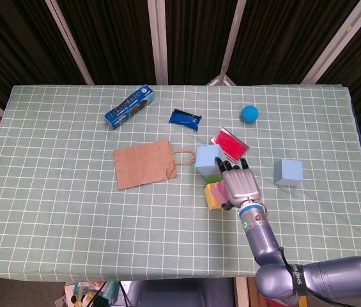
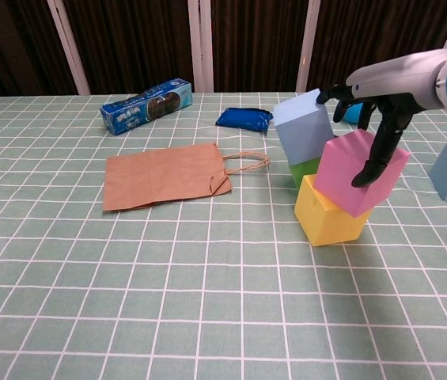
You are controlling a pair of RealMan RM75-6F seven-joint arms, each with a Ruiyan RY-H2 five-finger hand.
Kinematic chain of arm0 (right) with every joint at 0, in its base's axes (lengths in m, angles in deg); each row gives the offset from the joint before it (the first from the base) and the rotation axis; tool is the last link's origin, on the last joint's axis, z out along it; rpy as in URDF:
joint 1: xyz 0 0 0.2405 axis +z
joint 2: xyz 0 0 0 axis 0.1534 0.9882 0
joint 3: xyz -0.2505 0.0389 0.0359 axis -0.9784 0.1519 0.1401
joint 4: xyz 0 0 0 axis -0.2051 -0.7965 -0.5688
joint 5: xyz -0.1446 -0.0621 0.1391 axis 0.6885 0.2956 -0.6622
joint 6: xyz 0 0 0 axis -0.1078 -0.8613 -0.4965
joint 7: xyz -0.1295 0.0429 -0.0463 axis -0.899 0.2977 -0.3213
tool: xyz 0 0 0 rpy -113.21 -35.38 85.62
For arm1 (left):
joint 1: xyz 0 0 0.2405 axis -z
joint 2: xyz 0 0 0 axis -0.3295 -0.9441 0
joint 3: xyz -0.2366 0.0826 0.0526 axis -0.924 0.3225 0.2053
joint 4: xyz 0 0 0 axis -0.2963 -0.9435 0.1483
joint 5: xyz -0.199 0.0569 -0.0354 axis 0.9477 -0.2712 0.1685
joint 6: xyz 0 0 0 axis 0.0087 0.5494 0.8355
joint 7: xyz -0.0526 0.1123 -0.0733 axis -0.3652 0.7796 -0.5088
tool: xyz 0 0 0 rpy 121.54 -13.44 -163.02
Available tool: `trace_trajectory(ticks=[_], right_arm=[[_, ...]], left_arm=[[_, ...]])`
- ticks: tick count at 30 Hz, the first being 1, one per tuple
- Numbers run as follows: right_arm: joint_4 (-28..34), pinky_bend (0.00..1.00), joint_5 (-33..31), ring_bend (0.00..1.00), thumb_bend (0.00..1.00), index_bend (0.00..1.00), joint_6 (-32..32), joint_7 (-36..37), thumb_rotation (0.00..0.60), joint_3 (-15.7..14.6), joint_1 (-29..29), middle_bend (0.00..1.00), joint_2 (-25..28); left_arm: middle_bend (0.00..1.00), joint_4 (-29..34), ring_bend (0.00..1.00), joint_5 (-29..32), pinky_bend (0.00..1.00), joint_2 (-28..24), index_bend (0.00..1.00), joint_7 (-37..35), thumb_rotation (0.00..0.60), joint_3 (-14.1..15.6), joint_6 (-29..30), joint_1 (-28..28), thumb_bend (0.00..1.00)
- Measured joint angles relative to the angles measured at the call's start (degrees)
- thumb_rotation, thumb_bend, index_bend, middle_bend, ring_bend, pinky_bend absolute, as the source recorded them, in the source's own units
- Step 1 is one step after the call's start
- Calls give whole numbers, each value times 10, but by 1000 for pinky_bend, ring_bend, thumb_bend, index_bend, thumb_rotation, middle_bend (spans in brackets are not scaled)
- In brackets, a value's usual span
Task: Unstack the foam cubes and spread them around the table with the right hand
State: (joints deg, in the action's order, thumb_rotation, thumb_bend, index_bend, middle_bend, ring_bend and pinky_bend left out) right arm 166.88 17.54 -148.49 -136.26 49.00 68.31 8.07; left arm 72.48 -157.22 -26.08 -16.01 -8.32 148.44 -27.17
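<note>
My head view looks steeply down from high above the near edge, taking in the whole tabletop [image 1: 52, 192] out to the dark curtains behind it. My chest view sits low and close, facing obliquely down across the tabletop [image 2: 128, 301] toward those curtains, and cuts off the right side. Both views share the paper bag [image 1: 144, 164] [image 2: 164, 174], the stacked cubes [image 1: 212, 176] [image 2: 330, 190] and my right hand [image 1: 239, 183] [image 2: 377, 119].

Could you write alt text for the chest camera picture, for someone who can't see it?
A robot's right hand grips a tilted pink cube atop a yellow cube, beside a blue cube stacked on a green one. A flat paper bag lies to the left on the checked tablecloth.
</note>
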Motion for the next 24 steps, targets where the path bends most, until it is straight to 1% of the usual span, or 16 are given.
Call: trace_trajectory(ticks=[8, 14, 24], right_arm=[[-7, 0, 9, 236, 169, 0, -1, 11, 600, -8, -6, 150, 4], [-15, 0, 5, 312, 170, 0, 4, 12, 600, -15, -7, 150, 3], [-23, 0, -7, 325, 170, 0, -3, -2, 600, -23, -3, 150, -2]], left_arm=[[0, 1, 0, 1, 18, 0, 137, 2, 600, 0, 0, 0, 323], [0, 1, 0, 2, 18, 0, 137, 0, 600, -1, 2, -1, 323], [0, 1, 0, 3, 18, 0, 137, -2, 600, -1, 2, -1, 323]])
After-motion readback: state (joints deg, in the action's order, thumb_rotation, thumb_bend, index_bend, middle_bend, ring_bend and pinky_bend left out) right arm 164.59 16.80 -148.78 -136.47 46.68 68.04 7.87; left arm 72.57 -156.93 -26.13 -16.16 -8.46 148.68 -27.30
